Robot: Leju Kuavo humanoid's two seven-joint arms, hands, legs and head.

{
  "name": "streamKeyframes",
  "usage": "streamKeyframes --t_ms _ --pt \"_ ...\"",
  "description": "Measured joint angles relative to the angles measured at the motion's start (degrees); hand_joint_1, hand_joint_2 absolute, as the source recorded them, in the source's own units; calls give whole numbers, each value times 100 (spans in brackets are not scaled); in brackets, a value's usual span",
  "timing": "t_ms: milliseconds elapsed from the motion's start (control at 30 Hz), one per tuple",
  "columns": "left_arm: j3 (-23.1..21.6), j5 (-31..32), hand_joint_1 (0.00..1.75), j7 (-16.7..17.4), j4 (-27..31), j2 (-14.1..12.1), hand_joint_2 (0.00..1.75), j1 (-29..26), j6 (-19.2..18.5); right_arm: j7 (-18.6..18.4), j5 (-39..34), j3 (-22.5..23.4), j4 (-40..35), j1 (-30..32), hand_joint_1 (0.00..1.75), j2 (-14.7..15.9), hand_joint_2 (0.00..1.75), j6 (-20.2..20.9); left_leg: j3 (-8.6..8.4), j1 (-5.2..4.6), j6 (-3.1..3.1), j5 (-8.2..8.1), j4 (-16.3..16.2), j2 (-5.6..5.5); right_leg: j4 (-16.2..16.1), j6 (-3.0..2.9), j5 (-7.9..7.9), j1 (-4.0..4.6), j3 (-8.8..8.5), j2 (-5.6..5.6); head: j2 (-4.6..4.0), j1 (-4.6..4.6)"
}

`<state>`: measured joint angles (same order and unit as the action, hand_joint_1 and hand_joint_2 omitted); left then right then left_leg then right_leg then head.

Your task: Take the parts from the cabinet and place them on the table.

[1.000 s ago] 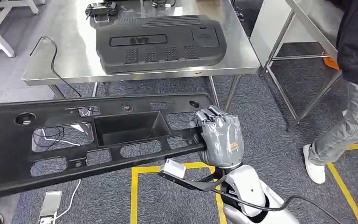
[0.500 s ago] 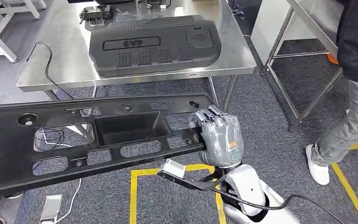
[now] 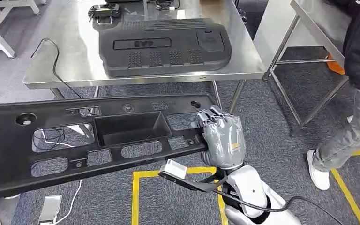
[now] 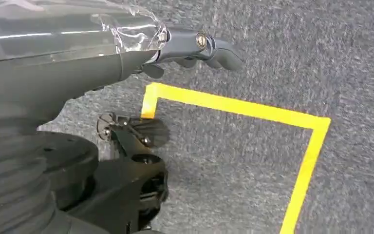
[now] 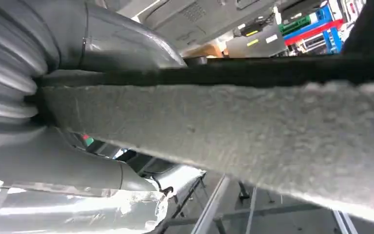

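Observation:
A long black plastic panel with several cut-outs and a middle pocket stretches across the lower head view, held level above the floor. My right hand grips its right end; close up, the panel's edge lies against the hand's grey thumb. The panel's left end runs out of the picture. My left hand hangs over the carpet with its dark fingers stretched out and nothing in them. Ahead stands the steel table, with a black engine cover lying on it.
A small black device and a cable lie on the table's far and left parts. A second steel table stands at the right. A person stands beside it. Yellow tape marks the grey carpet below.
The view has swayed a little, so the table and cover sit slightly differently in the picture. The person stands in the same place. Panel and right hand keep the same hold.

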<state>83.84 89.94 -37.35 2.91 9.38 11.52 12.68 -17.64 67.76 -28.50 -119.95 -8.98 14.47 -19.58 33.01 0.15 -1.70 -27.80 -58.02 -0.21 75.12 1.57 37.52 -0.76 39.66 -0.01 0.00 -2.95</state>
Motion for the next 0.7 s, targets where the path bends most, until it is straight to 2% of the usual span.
streamKeyframes --t_ms 33,67,133,167,200,233,300,333,367,400,433,467,500,533,567,600,667,700 --pt "0 0 0 0 0 0 175 -5 0 0 0 0 0 5 175 2 175 0 -5 0 -7 -7 -7 -2 189 4 -40 -2 144 -1 0 -13" --pt "0 0 0 0 0 0 175 -6 0 -2 -7 0 0 3 175 2 175 2 -17 0 -9 -20 -14 -7 3 1 -248 -3 89 -1 0 -22" --pt "0 0 0 2 0 0 175 -5 -2 0 -53 0 0 1 175 2 175 2 -61 3 13 -64 -37 -21 -948 -24 -812 -11 -325 -2 0 -53" --pt "0 0 0 2 0 0 175 -4 -4 0 -78 0 0 -2 175 2 175 2 -75 3 43 -98 -65 -25 -1465 -38 -984 -14 -533 -6 0 -70" --pt "0 0 0 4 0 0 175 5 -7 0 -120 0 2 -5 175 2 175 4 -60 -22 76 -113 -74 -22 -1474 -55 -855 3 -562 0 0 -59" --pt "0 0 0 4 0 -2 175 8 -7 2 -153 -2 -9 -10 175 0 175 2 -39 -42 102 -131 -112 -33 -1524 -100 -911 2 -558 18 0 -66" --pt "0 2 0 4 0 0 175 6 -9 11 -131 -4 -9 -2 175 9 175 4 -64 -28 133 -129 -81 -30 -1522 -137 -894 31 -554 27 0 -33" --pt "-2 2 0 4 0 -2 175 8 -7 15 -53 -4 -9 -7 175 11 175 2 -72 -25 168 -134 -77 -30 -1534 -170 -902 31 -559 27 0 -37" --pt "-2 2 0 4 0 -2 175 14 -9 22 7 -4 -11 -10 175 7 175 2 -83 -17 200 -183 -114 -31 -1569 -204 -922 -13 -587 11 0 -31" --pt "-2 2 0 4 0 -2 175 16 -7 31 42 -4 -13 -10 175 4 175 2 -35 -21 244 -304 -299 -14 -1572 -224 -913 -16 -602 5 0 -11" --pt "-2 2 0 4 0 -2 175 18 -9 33 57 -4 -13 -10 175 4 175 4 103 -5 272 -476 -592 -12 -1572 -252 -905 -17 -605 -6 0 33" --pt "-2 0 0 4 0 -2 175 15 -9 33 50 -7 -13 -10 175 2 175 15 361 12 302 -731 -1123 -11 -1570 -266 -898 -13 -609 -16 0 44" --pt "-2 0 0 4 0 -2 175 8 -11 28 33 -7 -13 -10 175 2 175 39 598 19 319 -903 -1583 -11 -1569 -275 -891 -8 -611 -21 0 39" --pt "-2 0 0 4 0 -2 175 3 -15 30 15 -7 -13 -8 175 2 175 63 766 22 327 -954 -1879 -11 -1568 -280 -887 -8 -613 -22 0 44" --pt "-2 0 0 4 0 -2 175 1 -20 28 11 -7 -13 -6 175 2 175 74 803 24 323 -895 -1906 -11 -1568 -279 -881 -8 -622 -20 0 48" --pt "-4 0 0 7 0 -2 175 5 -26 31 7 -7 -13 -7 175 2 175 81 709 25 303 -682 -1651 -11 -1568 -275 -870 -8 -640 -16 0 48" --pt "-4 0 0 7 0 -2 175 10 -28 31 6 -7 -13 -8 175 2 175 94 245 23 249 -121 -633 -11 -1568 -249 -837 -8 -703 -9 0 52" --pt "-4 0 0 7 0 -2 175 11 -31 31 7 -7 -15 -10 175 2 175 94 80 21 222 19 -245 -11 -1571 -231 -824 -8 -719 -9 0 57"
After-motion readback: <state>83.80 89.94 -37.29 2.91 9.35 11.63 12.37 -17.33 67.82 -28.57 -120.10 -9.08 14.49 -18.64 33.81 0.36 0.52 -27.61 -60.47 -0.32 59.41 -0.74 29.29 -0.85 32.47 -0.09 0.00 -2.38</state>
